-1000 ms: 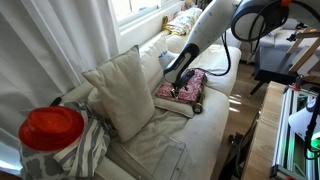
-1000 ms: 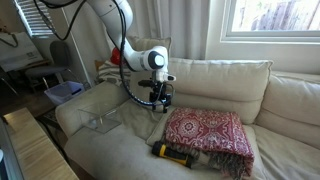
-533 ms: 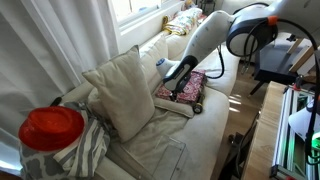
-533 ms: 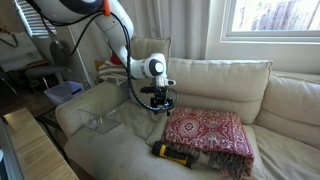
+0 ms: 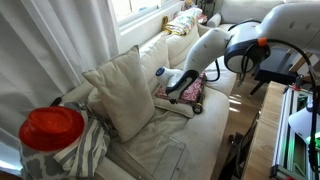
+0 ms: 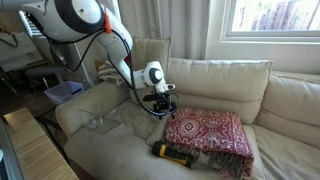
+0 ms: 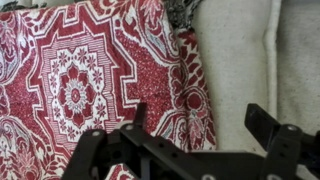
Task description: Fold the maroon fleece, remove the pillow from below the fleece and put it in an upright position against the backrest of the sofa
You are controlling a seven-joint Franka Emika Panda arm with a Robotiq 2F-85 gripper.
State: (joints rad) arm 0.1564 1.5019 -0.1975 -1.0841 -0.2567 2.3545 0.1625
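In an exterior view, the gripper is hanging low over the sofa seat. The maroon fleece is lying just past the jaws, on the side the arm is reaching in from. A large plump pillow is leaning well off to the opposite side of the jaws. The gap between the jaws is too small to read here.

In an exterior view from the front, the gripper is pointing down close above the seat, its jaws standing apart and gripping nothing. The maroon fleece is lying folded just beside the jaws, with the backrest of the sofa rising behind both. A black-and-yellow object is lying near the jaws by the fleece's front edge. A clear plastic box is sitting on the jaws' far side from the fleece.

In the wrist view, the gripper is showing its jaws wide apart and empty. The maroon fleece is filling the space ahead of one finger, while the other finger is hovering over the cream seat cushion. The cloth's edge is running between them.
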